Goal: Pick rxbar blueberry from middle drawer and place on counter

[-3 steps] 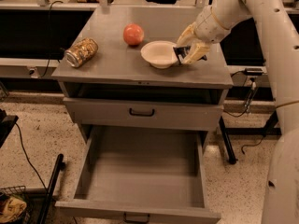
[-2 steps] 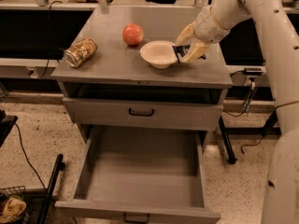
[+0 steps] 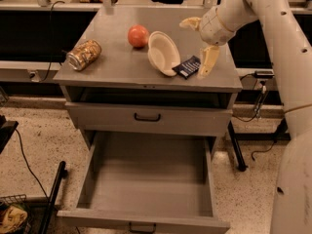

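The rxbar blueberry (image 3: pixel 187 66), a dark navy wrapper with pale lettering, lies flat on the grey counter (image 3: pixel 112 69) near its front right edge, touching the rim of a white bowl (image 3: pixel 163 52). My gripper (image 3: pixel 199 42) is open and empty just above and right of the bar, with one finger (image 3: pixel 208 61) beside the bar and the other finger (image 3: pixel 189 22) further back. The middle drawer (image 3: pixel 146 179) is pulled fully out below and holds nothing that I can see.
The white bowl is tipped up on its edge. A red apple (image 3: pixel 138 35) sits behind it. A patterned tin can (image 3: pixel 84 54) lies on its side at the counter's left. A shut drawer front with a dark handle (image 3: pixel 147 117) is above the open drawer.
My gripper has opened and let go of the bar, which now lies on the counter. The bowl has been pushed left and tipped onto its edge.
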### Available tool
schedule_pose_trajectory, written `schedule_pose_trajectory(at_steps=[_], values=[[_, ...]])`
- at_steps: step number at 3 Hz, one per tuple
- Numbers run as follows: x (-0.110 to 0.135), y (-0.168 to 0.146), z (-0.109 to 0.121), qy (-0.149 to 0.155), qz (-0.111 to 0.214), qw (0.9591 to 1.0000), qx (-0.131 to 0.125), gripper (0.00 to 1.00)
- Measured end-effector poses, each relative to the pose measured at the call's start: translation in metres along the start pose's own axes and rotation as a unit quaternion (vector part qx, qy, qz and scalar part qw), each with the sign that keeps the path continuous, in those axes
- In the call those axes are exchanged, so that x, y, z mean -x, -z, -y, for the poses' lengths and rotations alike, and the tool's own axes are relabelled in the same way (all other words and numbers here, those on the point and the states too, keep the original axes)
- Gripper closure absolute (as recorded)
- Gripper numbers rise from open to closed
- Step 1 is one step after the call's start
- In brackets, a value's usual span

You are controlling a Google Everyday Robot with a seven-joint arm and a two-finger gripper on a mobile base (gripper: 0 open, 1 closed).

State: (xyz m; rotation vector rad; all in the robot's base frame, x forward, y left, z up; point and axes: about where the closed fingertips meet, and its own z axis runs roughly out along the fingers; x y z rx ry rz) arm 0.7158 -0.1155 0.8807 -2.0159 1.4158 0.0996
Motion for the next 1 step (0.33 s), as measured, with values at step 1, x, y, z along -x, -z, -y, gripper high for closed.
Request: schedule_pose_trajectory(at_steps=[1], values=[[0.0000,0.0000,0.0000,0.000,0.000,1.0000,0.000,0.00]])
